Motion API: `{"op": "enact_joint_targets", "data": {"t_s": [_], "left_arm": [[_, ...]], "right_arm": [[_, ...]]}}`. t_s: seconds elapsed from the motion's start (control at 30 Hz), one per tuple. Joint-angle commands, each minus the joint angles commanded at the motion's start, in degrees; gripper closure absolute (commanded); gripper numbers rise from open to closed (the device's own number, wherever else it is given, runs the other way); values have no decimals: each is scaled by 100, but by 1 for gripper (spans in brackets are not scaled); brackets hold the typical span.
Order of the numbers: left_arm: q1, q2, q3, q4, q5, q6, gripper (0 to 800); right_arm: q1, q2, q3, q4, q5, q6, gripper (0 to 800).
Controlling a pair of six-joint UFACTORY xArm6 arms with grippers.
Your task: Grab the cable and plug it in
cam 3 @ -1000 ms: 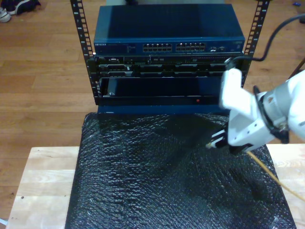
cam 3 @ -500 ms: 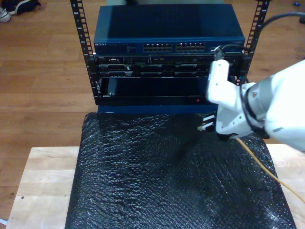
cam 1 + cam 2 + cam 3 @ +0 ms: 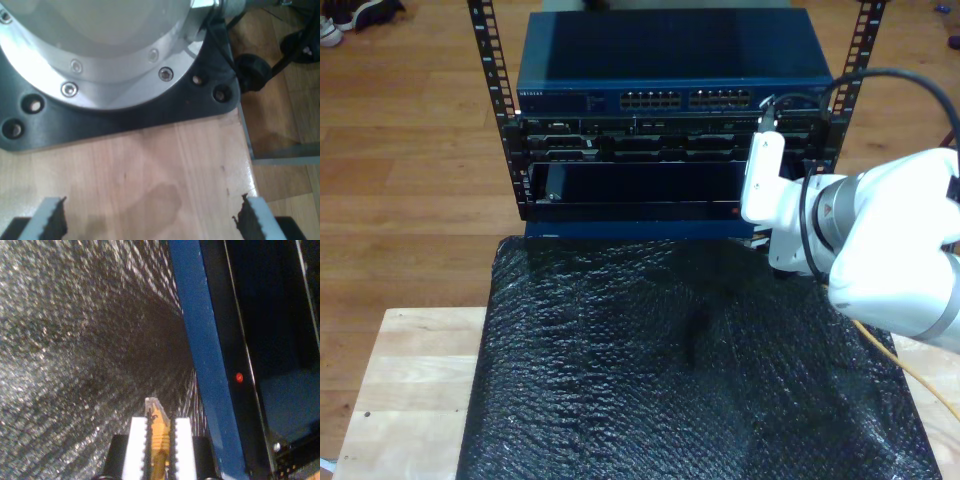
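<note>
Pinching the cable (image 3: 156,432) tight in my second gripper (image 3: 157,440), near the rack's blue edge (image 3: 200,365). Might bump plug there. My first gripper (image 3: 150,220) spread, holding nothing.

Cable (image 3: 157,432): thin, yellow-orange, clear plug at tip | State: pinched between fingers (image 3: 136,445) of my second gripper (image 3: 157,440) | Pose: plug protruded beyond the fingers | Trail: ran toward the exterior view's lower right

My first claw (image 3: 150,220) agape; my second claw (image 3: 160,440) apparently clamped tight.
</note>
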Motion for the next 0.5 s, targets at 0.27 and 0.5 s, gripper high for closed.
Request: {"op": "enact_joint_targets", "data": {"t_s": [0.27,0.5], "left_arm": [[0,0,0,0,0,0,0],[0,0,0,0,0,0,0]], "right_arm": [[18,0,-193,-70,-88,-18,800],[9,-35,-211,-527,-413,-18,800]]}}
